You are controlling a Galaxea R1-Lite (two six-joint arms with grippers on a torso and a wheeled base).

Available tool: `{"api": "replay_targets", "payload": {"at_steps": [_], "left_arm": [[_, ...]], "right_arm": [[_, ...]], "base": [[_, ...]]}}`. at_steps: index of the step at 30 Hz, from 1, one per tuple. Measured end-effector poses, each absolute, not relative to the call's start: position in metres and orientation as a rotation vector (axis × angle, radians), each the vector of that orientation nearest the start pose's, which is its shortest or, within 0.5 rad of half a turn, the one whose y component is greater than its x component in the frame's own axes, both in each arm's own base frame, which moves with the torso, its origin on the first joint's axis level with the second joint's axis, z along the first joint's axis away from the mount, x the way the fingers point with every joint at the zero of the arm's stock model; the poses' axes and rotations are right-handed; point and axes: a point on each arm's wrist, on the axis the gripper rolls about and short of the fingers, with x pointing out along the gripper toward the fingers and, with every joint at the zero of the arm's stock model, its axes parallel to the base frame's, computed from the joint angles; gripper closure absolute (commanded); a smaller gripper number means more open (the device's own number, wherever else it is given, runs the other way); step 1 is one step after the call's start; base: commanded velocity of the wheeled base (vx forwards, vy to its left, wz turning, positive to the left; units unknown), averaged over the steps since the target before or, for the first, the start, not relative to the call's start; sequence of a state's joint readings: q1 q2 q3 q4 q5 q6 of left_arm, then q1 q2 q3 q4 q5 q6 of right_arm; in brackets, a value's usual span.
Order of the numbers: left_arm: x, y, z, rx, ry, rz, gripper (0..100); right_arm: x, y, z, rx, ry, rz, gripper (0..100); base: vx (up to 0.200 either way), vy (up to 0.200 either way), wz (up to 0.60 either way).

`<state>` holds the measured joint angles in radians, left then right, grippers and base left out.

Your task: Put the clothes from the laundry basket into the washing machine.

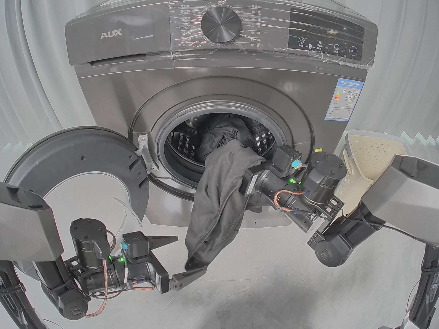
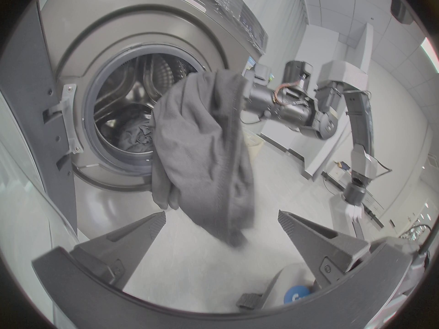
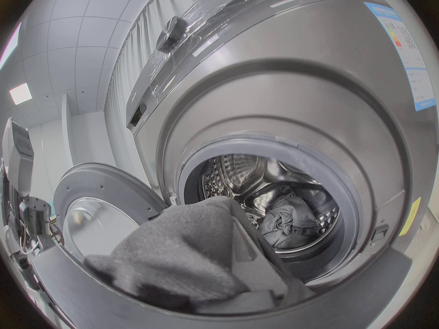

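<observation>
With the right gripper (image 1: 244, 179): pinched tight on the upper part of a dark grey garment (image 1: 219, 197), just in front of the round opening of the washing machine (image 1: 137, 83), fingers mostly buried in the cloth. Hanging from there in a long fold, down past the lower rim of the opening and along the front panel.

With the left gripper (image 1: 191, 253): spread wide, held low in front of the machine, at the height of the lowest end of the garment. From the left wrist, seen with this end between the two fingers (image 2: 132, 238) and a little beyond them; not possible to tell if touching or apart.

Inside the drum (image 3: 238, 170), lying crumpled at the bottom, another dark garment (image 3: 288, 220).

On the robot's left, swung fully open, the round door (image 1: 77, 161).

On the right of the machine, just beside it and partly hidden behind the right arm, a cream laundry basket (image 1: 375, 156) with small holes.
</observation>
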<state>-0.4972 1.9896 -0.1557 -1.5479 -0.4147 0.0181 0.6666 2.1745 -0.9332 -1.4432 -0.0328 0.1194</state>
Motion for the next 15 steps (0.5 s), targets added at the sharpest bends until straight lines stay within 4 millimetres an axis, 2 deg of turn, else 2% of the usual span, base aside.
{"api": "replay_targets", "payload": {"at_steps": [4, 8, 11, 15], "left_arm": [[0.204, -0.120, 0.052, 0.064, 0.314, -0.953, 0], [0.205, -0.119, 0.052, 0.057, 0.311, -0.975, 0], [0.215, -0.121, 0.057, 0.049, 0.270, -0.966, 0], [0.237, -0.125, 0.067, 0.023, 0.192, -0.924, 0]], "right_arm": [[0.313, 0.242, 0.136, 0.192, -0.176, 0.638, 100], [0.311, 0.240, 0.142, 0.197, -0.190, 0.638, 100], [0.309, 0.239, 0.145, 0.198, -0.194, 0.640, 100], [0.302, 0.240, 0.146, 0.198, -0.190, 0.656, 100]], "base": [[0.000, 0.000, 0.00], [0.000, 0.000, 0.00], [0.000, 0.000, 0.00], [0.000, 0.000, 0.00]]}}
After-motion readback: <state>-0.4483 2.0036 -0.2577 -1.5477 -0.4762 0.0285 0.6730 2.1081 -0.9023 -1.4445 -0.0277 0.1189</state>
